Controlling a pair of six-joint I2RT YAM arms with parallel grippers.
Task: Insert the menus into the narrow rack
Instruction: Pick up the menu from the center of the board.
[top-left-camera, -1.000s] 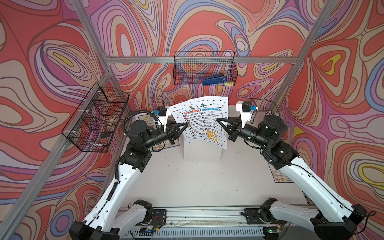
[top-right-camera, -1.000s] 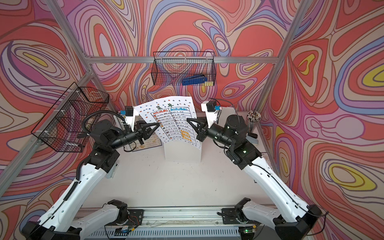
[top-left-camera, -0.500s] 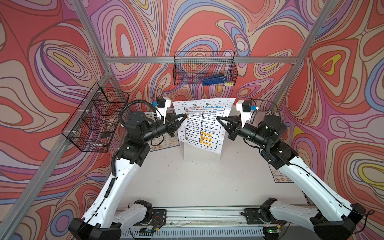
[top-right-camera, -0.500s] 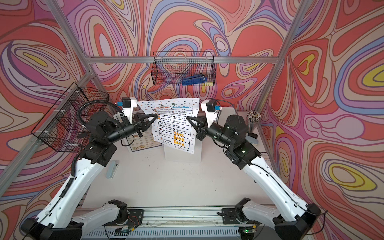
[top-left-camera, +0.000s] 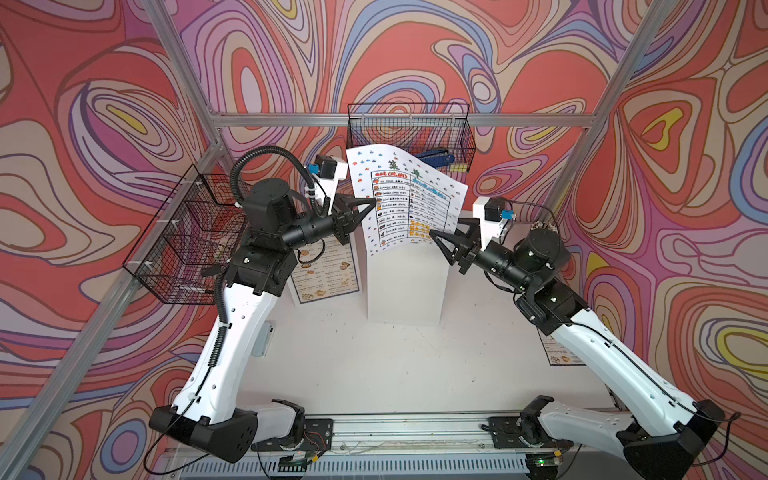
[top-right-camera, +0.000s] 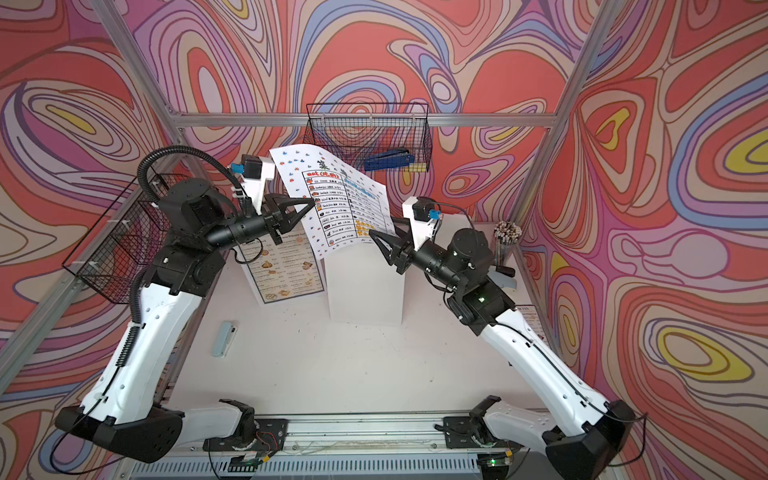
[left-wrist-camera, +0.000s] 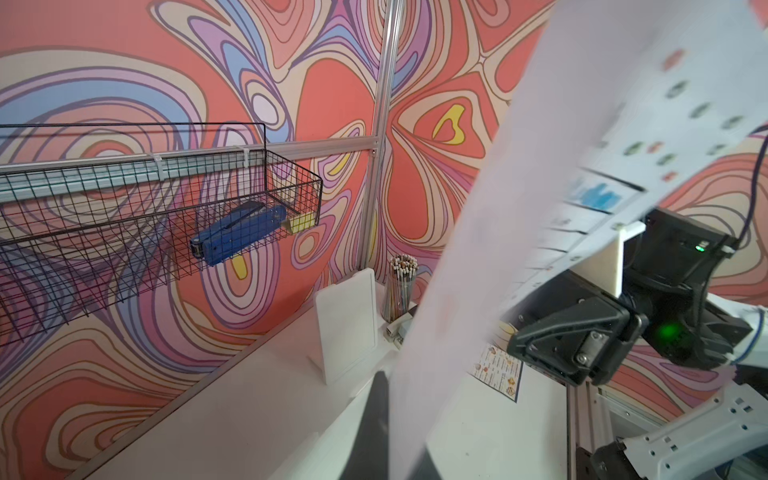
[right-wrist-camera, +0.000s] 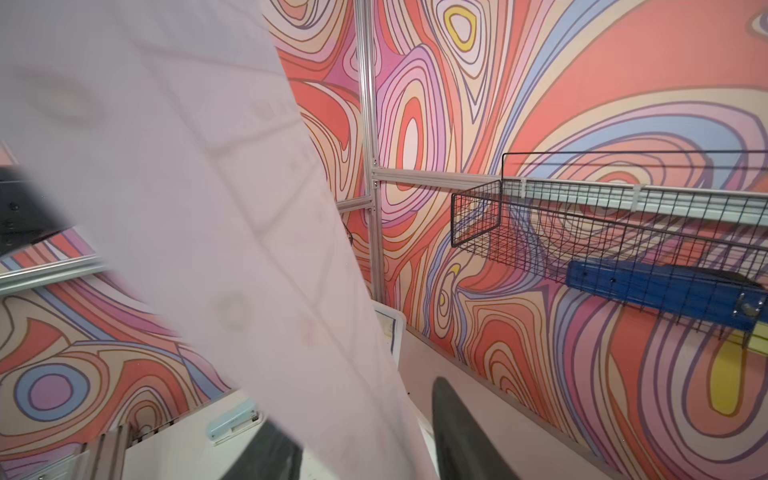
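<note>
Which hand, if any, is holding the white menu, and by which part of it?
The left hand pinches the white menu at its side edge nearest that arm; the right hand stands open, holding nothing.

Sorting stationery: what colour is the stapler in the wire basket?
The stapler is blue; clearest in the left wrist view.

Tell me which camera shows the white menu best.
A top view: the whole white menu faces the camera, its table and icon border sharp. Both top views show it this way. The left wrist view shows only a blurred part with some print. The right wrist view shows only its blurred, faint back.
</note>
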